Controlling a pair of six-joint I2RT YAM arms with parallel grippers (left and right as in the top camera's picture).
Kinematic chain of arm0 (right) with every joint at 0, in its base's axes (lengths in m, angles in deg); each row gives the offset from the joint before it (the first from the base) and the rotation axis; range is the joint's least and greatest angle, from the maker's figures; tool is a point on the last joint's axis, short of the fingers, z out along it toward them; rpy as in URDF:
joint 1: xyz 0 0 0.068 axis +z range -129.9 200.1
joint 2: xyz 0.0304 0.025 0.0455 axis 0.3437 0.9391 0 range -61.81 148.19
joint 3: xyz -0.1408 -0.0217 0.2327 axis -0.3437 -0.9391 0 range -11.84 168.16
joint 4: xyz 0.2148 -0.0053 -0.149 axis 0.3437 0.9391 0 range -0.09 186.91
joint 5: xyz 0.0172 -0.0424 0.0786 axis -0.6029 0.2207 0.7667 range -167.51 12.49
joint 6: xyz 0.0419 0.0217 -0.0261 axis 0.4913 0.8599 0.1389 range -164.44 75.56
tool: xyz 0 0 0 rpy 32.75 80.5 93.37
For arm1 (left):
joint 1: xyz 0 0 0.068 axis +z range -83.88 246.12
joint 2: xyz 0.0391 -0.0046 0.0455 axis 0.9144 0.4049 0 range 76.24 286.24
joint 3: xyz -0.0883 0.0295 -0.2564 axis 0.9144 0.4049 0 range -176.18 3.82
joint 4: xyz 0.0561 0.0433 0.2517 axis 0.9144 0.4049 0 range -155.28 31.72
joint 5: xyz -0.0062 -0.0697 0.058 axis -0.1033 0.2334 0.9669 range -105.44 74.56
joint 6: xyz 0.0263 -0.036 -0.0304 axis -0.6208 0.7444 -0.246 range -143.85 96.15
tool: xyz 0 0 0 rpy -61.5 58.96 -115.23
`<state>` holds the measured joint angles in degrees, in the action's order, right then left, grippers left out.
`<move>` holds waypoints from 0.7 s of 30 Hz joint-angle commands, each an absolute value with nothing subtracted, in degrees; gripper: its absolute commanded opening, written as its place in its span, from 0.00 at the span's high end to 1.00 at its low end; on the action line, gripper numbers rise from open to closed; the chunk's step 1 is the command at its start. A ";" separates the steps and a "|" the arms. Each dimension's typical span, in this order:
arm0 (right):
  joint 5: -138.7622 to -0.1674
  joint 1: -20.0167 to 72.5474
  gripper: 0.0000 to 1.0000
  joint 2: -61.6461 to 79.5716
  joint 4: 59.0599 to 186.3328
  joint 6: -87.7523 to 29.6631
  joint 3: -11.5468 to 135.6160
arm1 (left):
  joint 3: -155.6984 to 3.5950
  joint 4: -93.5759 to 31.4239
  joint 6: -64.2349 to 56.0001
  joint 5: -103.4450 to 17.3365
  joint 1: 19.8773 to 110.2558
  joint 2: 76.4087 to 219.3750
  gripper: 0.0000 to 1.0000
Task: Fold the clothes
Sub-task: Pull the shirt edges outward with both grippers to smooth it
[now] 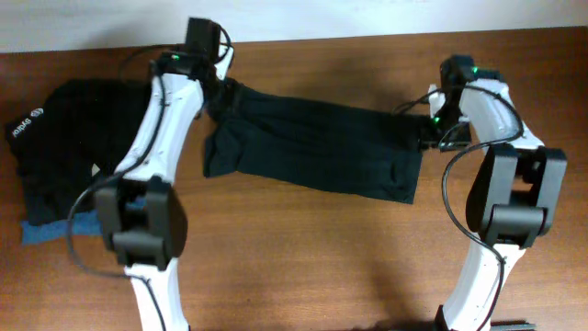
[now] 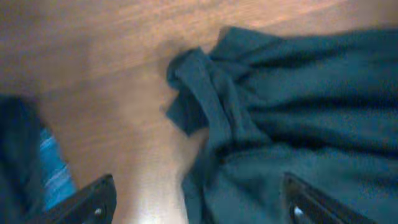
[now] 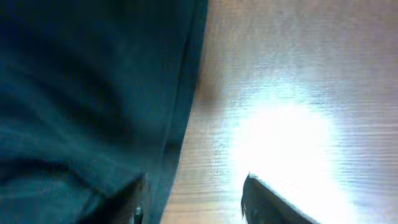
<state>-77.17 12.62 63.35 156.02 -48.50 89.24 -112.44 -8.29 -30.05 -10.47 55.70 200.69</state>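
Note:
A dark garment [image 1: 312, 147] of the clothes lies stretched across the middle of the table, its left end bunched. My left gripper [image 1: 216, 89] hovers over that bunched end, open wide. In the left wrist view the bunched corner [image 2: 205, 93] lies ahead of the gripper [image 2: 199, 208], and nothing is held between the fingers [image 2: 93, 202]. My right gripper [image 1: 424, 129] is at the garment's right edge. The right wrist view shows that gripper [image 3: 196, 205] open, one finger [image 3: 134, 202] over the fabric edge [image 3: 93, 93] and bare table between the fingers.
A pile of black clothes [image 1: 64, 138] with white lettering sits at the far left, and a blue piece [image 1: 50, 230] pokes out at its front. The blue piece [image 2: 53, 168] also shows in the left wrist view. The table's back edge [image 1: 367, 37] runs close behind the garment.

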 commanded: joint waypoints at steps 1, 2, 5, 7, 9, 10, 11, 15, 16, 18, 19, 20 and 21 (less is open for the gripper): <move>-71.88 12.64 0.48 59.86 162.25 -51.08 94.46 | -113.54 -3.53 -29.88 -15.86 55.74 196.21 0.16; -69.85 12.64 0.47 59.44 164.34 -52.50 94.70 | -113.49 -1.47 -29.85 -16.89 55.74 196.23 0.16; -67.44 12.64 0.47 59.20 169.20 -52.98 94.50 | -113.32 3.27 -29.85 -17.63 55.74 197.10 0.16; -67.36 12.66 0.47 59.22 170.79 -52.98 93.30 | -113.32 5.00 -29.88 -17.61 55.74 197.93 0.16; -67.09 12.90 0.47 59.22 170.95 -53.00 91.79 | -113.21 5.76 -29.85 -17.63 55.74 198.92 0.16; -66.70 13.03 0.47 59.22 170.92 -53.00 90.98 | -113.19 6.05 -29.83 -17.66 55.74 199.22 0.16; -66.18 13.40 0.47 59.24 170.88 -53.11 89.98 | -113.08 6.40 -29.83 -17.72 55.74 199.86 0.16; -65.69 15.50 0.47 59.31 169.20 -54.09 86.42 | -112.99 7.42 -29.85 -20.06 55.74 202.26 0.17; -65.69 16.18 0.47 59.31 168.15 -54.09 85.48 | -112.99 7.36 -29.85 -20.65 55.74 202.87 0.16; -65.74 17.25 0.48 59.44 166.53 -54.11 84.34 | -112.88 7.14 -29.85 -20.65 55.74 203.77 0.16; -65.87 17.86 0.48 59.46 165.48 -54.09 83.73 | -112.86 7.14 -29.85 -20.65 55.74 204.05 0.16; -66.02 18.39 0.48 59.46 164.52 -54.09 83.14 | -112.84 7.14 -29.85 -20.65 55.74 204.51 0.16; -66.31 18.98 0.48 59.46 163.47 -54.07 82.50 | -112.84 7.18 -29.85 -20.65 55.74 204.84 0.17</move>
<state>-66.98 17.36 60.16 164.74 -53.50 84.06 -113.23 7.18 -30.03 -19.12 55.70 203.38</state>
